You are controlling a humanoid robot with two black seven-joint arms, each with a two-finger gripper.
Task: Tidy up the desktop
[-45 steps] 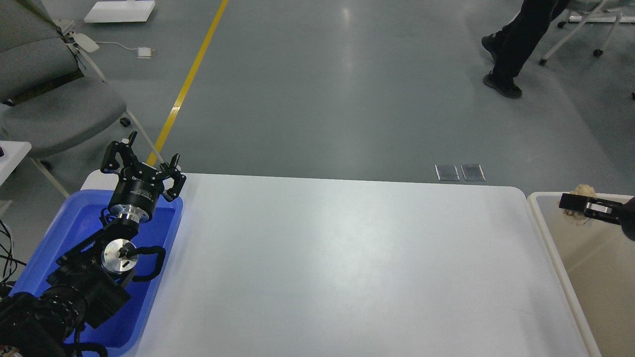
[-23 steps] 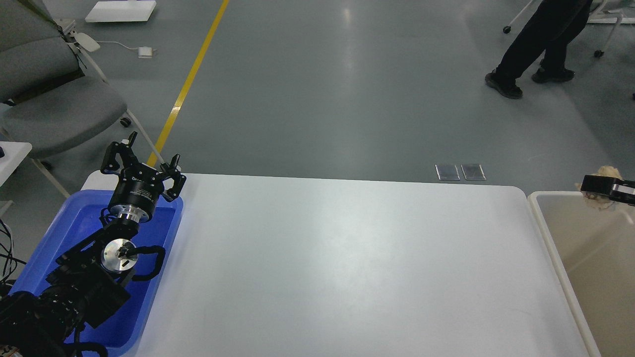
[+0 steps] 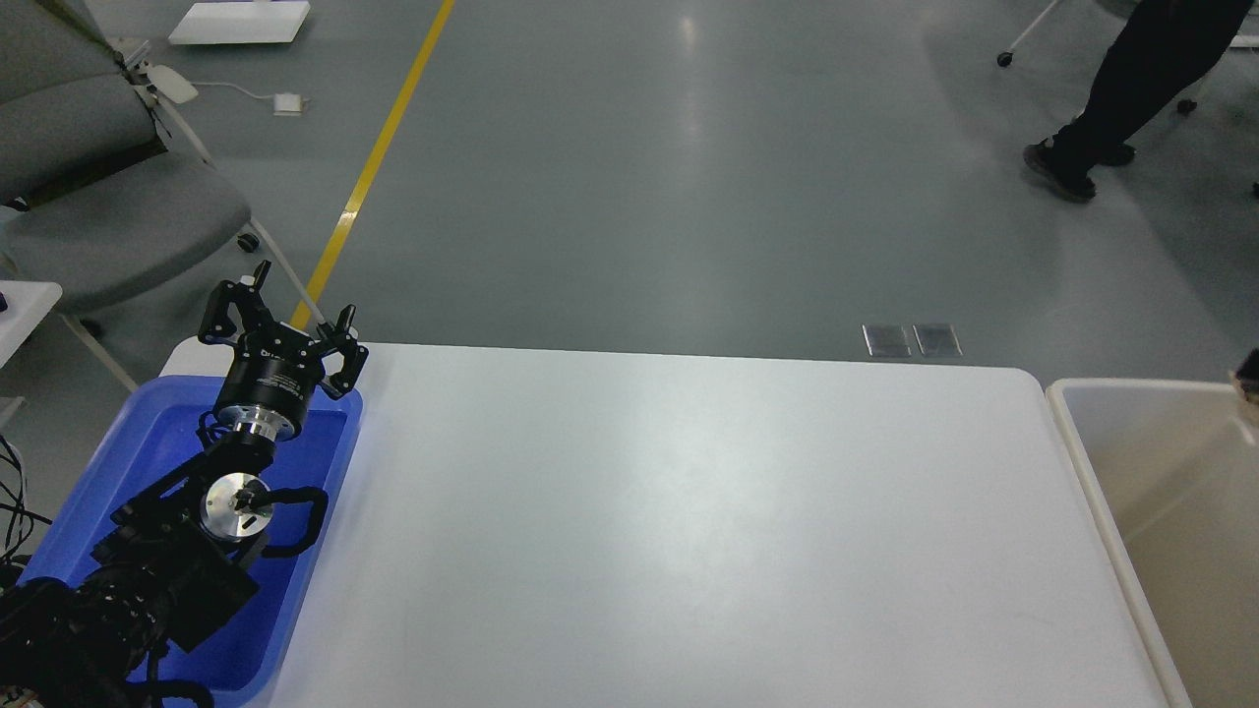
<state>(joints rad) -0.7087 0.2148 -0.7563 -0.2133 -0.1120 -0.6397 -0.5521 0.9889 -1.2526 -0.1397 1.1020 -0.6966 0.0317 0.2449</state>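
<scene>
- left gripper (image 3: 287, 317) sits at the left of the frame, raised above the far end of the blue plastic tray (image 3: 98, 492), its two black fingers (image 3: 231, 307) spread wide with nothing between them.
- left arm (image 3: 157, 570) runs up from the lower left corner over the tray, a round silver joint showing midway along it.
- right gripper (image 3: 1249, 372) shows only as a small dark sliver at the right edge of the frame, above the far rim of the beige-cream bin (image 3: 1087, 462); whether its fingers are apart or closed cannot be told.
- desktop (image 3: 689, 531), white with rounded corners, fills the centre and lower part of the frame between the tray on its left and the bin on its right.
- grey office chair (image 3: 108, 197) stands in the upper left.
- a yellow floor line (image 3: 379, 157) runs up the grey floor beside the chair.
- a person's dark legs (image 3: 1131, 88) appear in the upper right.
</scene>
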